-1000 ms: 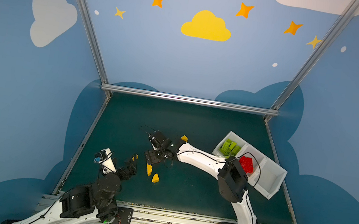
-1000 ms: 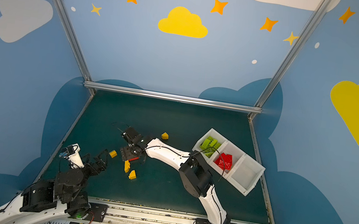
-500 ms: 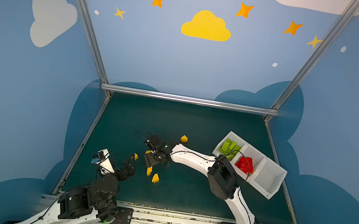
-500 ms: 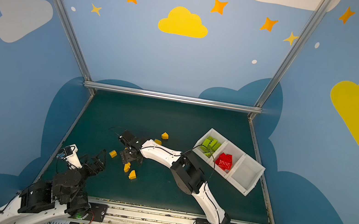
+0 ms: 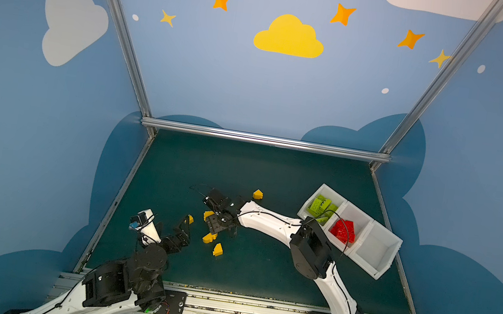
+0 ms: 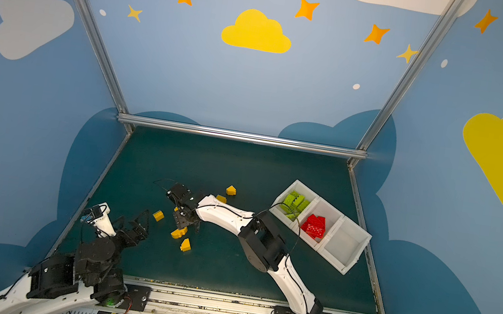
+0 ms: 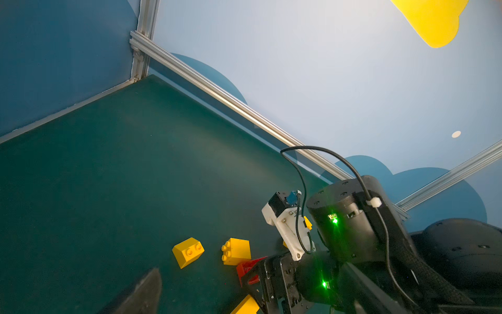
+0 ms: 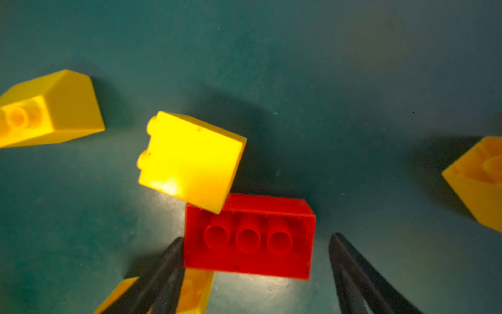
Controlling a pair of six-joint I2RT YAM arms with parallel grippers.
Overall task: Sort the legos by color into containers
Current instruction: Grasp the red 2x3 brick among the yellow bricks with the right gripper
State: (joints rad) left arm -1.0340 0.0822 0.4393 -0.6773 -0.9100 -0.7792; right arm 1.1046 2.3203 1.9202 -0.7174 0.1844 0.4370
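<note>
only wrist views clearly show the red brick.

Red brick, yellow bricks, teal mat

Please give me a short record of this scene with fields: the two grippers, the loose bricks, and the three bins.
right gripper: open, jaws astride the red brick lying on the mat
left gripper: open, empty
loose bricks: yellow bricks scattered around; one touches the red brick's corner
bins: one end holds green bricks, the middle holds red bricks, the other end is empty
</note>
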